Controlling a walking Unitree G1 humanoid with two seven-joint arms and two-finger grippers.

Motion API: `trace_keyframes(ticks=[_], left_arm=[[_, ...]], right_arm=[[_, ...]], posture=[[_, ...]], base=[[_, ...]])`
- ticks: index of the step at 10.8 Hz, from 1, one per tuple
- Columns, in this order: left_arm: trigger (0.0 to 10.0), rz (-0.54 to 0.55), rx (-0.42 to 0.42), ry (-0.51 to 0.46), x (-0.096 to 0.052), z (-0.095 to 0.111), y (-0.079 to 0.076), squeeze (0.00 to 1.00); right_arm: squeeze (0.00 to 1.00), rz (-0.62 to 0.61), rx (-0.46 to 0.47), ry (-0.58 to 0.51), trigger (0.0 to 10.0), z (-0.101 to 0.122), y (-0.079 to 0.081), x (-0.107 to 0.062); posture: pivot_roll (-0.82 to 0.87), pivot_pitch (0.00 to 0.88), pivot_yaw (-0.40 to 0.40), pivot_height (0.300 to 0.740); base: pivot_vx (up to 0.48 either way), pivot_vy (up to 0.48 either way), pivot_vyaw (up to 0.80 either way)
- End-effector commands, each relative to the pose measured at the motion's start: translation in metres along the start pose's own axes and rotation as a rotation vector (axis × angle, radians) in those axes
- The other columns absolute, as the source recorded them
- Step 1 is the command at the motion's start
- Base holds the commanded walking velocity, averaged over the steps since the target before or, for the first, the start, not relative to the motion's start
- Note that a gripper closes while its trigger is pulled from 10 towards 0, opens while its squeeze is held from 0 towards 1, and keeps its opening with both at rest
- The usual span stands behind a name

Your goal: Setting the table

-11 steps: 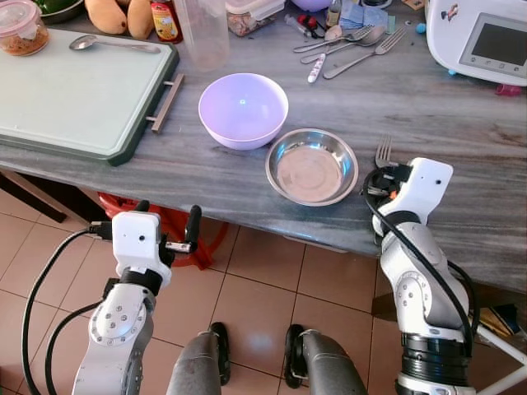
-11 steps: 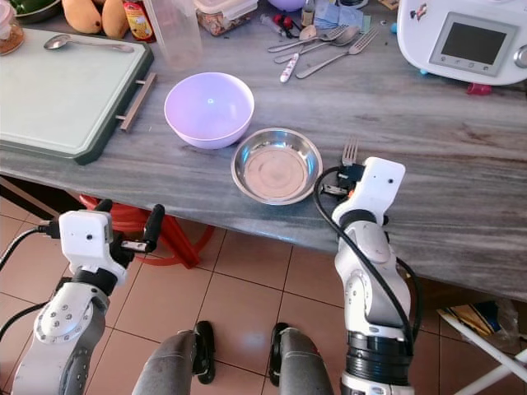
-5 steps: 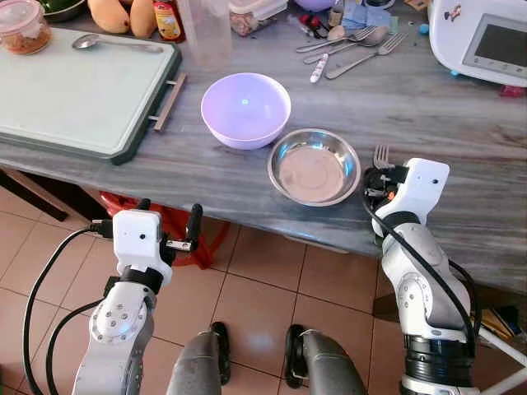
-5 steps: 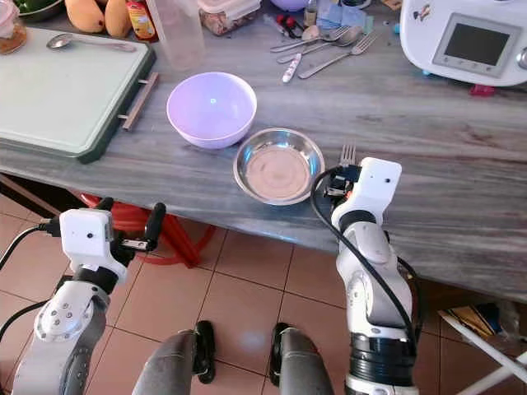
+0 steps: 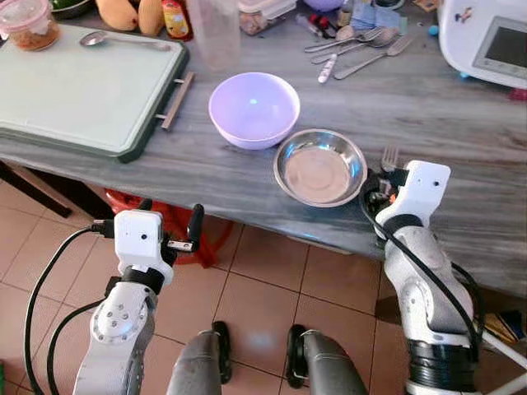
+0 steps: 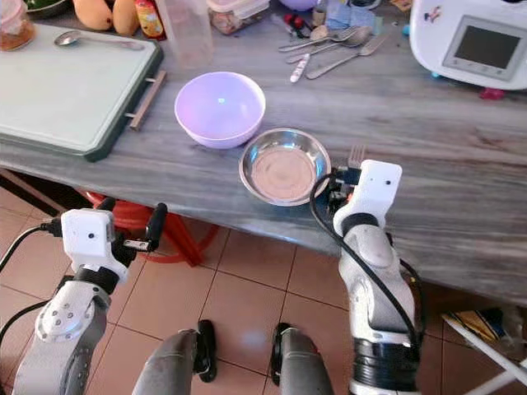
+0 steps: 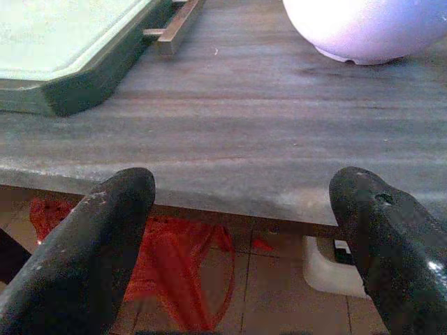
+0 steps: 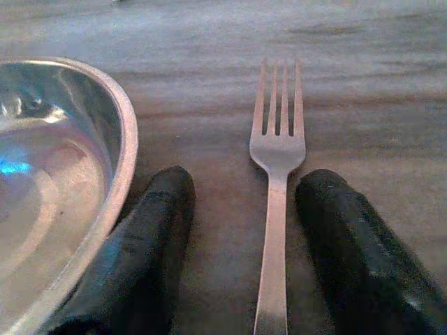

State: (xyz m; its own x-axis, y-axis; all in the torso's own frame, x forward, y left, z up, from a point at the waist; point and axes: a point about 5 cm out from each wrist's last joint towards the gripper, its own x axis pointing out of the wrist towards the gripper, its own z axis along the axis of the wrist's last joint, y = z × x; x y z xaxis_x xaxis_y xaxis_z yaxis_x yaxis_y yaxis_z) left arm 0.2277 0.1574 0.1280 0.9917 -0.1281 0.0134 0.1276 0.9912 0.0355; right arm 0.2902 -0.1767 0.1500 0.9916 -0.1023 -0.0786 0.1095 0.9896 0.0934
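Observation:
A fork (image 8: 277, 139) lies flat on the grey wooden table (image 5: 461, 123), just right of a steel bowl (image 5: 320, 167). My right gripper (image 8: 246, 183) rests open at the table's front edge, one black finger on each side of the fork's handle with a gap at both. The fork's tines (image 5: 389, 156) stick out beyond the wrist. A lilac bowl (image 5: 254, 109) stands behind and left of the steel bowl, almost touching it. My left gripper (image 5: 170, 216) is held open in front of the table edge with nothing between its fingers (image 7: 112, 223).
A green cutting board (image 5: 82, 90) with a spoon (image 5: 123, 39) fills the table's left. A clear cup (image 5: 214, 33), loose cutlery (image 5: 354, 45) and a white appliance (image 5: 490, 41) line the back. Something red (image 7: 188, 279) sits on the tiled floor under the table.
The whole picture has shifted a little, so the camera moved. My right gripper stays at the fork and my left arm is held as before.

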Motion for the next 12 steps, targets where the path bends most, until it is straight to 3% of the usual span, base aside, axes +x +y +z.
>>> trace_keyframes(ticks=[1, 7, 8, 9, 12], left_arm=[[10.0, -0.014, -0.003, 0.015, -0.003, -0.002, -0.001, 0.0], [10.0, -0.021, -0.006, 0.01, 0.0, -0.002, -0.003, 0.0], [10.0, -0.02, -0.007, 0.009, 0.0, -0.002, -0.003, 0.0], [10.0, -0.02, -0.005, 0.007, 0.0, -0.001, -0.003, 0.0], [10.0, -0.018, -0.009, 0.001, 0.0, -0.001, -0.003, 0.0]], right_arm=[[1.0, -0.03, -0.014, 0.037, 10.0, -0.009, -0.008, -0.004], [1.0, -0.027, -0.119, -0.039, 10.0, -0.004, -0.014, -0.012], [0.59, -0.024, -0.128, -0.07, 10.0, 0.001, -0.014, -0.013], [0.0, -0.025, -0.13, -0.116, 10.0, 0.007, -0.013, -0.014], [0.0, -0.032, -0.127, -0.145, 10.0, 0.008, -0.014, -0.018]], posture=[[-0.02, 0.275, 0.002, 0.74], [-0.02, 0.266, 0.001, 0.74], [-0.02, 0.266, 0.002, 0.74], [-0.02, 0.267, 0.003, 0.74], [-0.03, 0.251, -0.003, 0.74]], base=[[0.0, 0.0, 0.0], [0.0, 0.0, 0.0], [0.0, 0.0, 0.0], [0.0, 0.0, 0.0], [0.0, 0.0, 0.0]])
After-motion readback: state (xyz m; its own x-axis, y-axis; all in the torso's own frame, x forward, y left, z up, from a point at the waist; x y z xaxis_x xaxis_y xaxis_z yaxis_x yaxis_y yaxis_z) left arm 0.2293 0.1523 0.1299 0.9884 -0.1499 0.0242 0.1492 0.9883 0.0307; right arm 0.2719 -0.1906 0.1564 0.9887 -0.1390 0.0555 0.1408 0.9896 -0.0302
